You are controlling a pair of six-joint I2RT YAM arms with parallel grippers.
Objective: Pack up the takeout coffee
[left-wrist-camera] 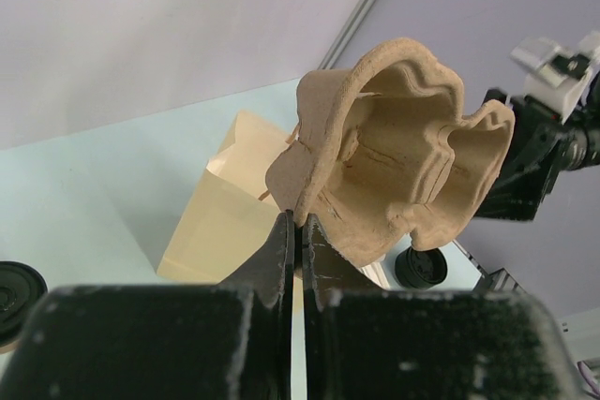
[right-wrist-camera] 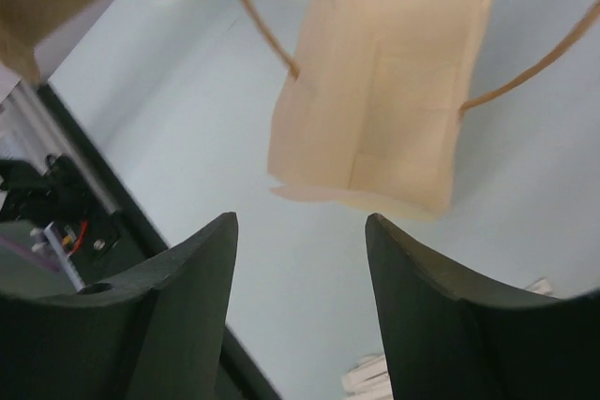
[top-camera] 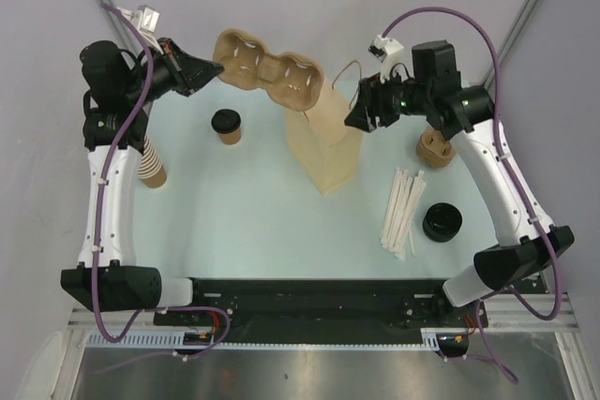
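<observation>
Holding tray [top-camera: 267, 67] aloft far left, rim pinched in left claw [left-wrist-camera: 298, 222], right claw [right-wrist-camera: 300, 222] spread beside bag [top-camera: 328, 142]. Next, likely: lower tray into bag.

The paper bag [top-camera: 326, 142] stands at the middle of the surface [top-camera: 253, 203]. The carrier tray [top-camera: 265, 70] hangs clear of the surface at the bag's 11 o'clock, its 9 o'clock end pinched in the jaws of the left gripper [top-camera: 217, 69]. The lidded cup [top-camera: 226, 125] stands at the bag's 9 o'clock, with the stack of cups [top-camera: 153, 164] farther out the same way. A small cup [top-camera: 436, 147] sits at 3 o'clock. The stir sticks [top-camera: 401, 211] lie at 4 o'clock, and the round lids [top-camera: 442, 222] are just beside them at their 3 o'clock.
</observation>
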